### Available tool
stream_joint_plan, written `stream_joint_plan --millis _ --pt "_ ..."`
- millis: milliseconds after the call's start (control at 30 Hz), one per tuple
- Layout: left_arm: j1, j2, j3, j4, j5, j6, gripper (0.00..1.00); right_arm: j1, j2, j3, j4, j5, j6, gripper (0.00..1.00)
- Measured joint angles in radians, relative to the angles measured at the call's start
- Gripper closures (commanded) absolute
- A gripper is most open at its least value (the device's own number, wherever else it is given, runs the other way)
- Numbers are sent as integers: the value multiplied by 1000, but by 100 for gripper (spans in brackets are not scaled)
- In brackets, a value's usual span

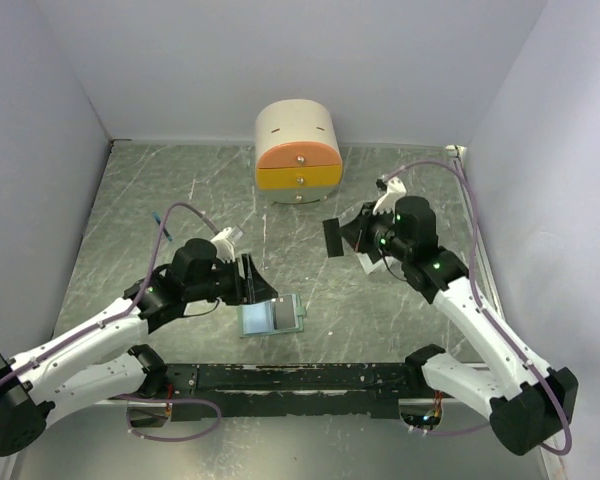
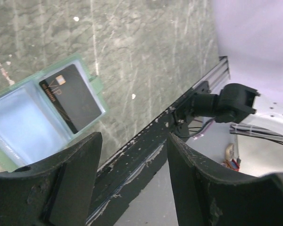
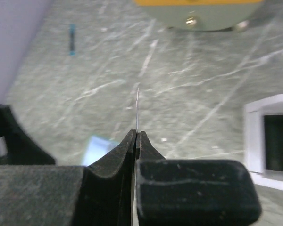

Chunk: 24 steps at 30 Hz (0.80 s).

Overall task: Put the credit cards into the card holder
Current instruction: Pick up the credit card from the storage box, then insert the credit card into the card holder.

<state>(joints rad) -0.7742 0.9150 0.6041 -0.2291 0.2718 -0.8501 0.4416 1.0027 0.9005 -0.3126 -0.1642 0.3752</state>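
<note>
The right hand point(image 3: 136, 141) is clenched on a credit card point(image 3: 137, 106). From the wrist the card is seen edge-on, a hair-thin line standing up out of the pinched fingertips. From above it is a dark rectangle held in the air over the bench point(image 1: 180, 200), between a round cream-and-orange drawer box point(image 1: 298, 152) at the back and the card holder point(image 2: 19, 127), which lies open nearer the front edge. The left hand point(image 2: 134, 150) hangs released and empty just beside the holder, fingers spread, touching nothing that can be seen. One dark card point(image 2: 73, 96) marked VIP already sits in one of the holder's pale blue pockets, and the pocket beside it looks empty. A white tray point(image 3: 254, 141) with something dark inside shows at the right of the right wrist view. The carried card looks light, stiff and slick, and is likely to pivot or slip if pinched only at a corner. A grip on one short edge, leaving most of its length free to enter the pocket, seems the sound one. The holder looks soft and light enough to slide on the bench when a card is pushed in, so the free hand probably needs to pin its outer edge.
</note>
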Motion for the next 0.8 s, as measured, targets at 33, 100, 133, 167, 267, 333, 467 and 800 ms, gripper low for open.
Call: stream_joint_plan --millis 33,100,133,167,267,333,467,800 --pt "0 -8 3 3 5 -10 35 2 -18 -29 29 -34 35 100" --pt "0 -18 8 16 13 -28 37 7 -50 -97 106 -113 122 100" --pt "0 -21 11 26 20 -34 37 9 -61 -135 155 -152 168 100" --pt "0 -24 11 38 26 -43 38 11 -71 -172 201 -189 217 100" --pt "0 -24 11 71 55 -64 38 18 -92 -275 346 -273 359 100" --pt "0 -23 11 98 76 -79 38 29 -101 -322 425 -307 434 100" --pt "0 -25 11 129 80 -95 37 105 -101 -374 547 -320 529 100" --pt "0 20 -10 -32 -90 -64 56 315 57 -446 637 -171 579 100"
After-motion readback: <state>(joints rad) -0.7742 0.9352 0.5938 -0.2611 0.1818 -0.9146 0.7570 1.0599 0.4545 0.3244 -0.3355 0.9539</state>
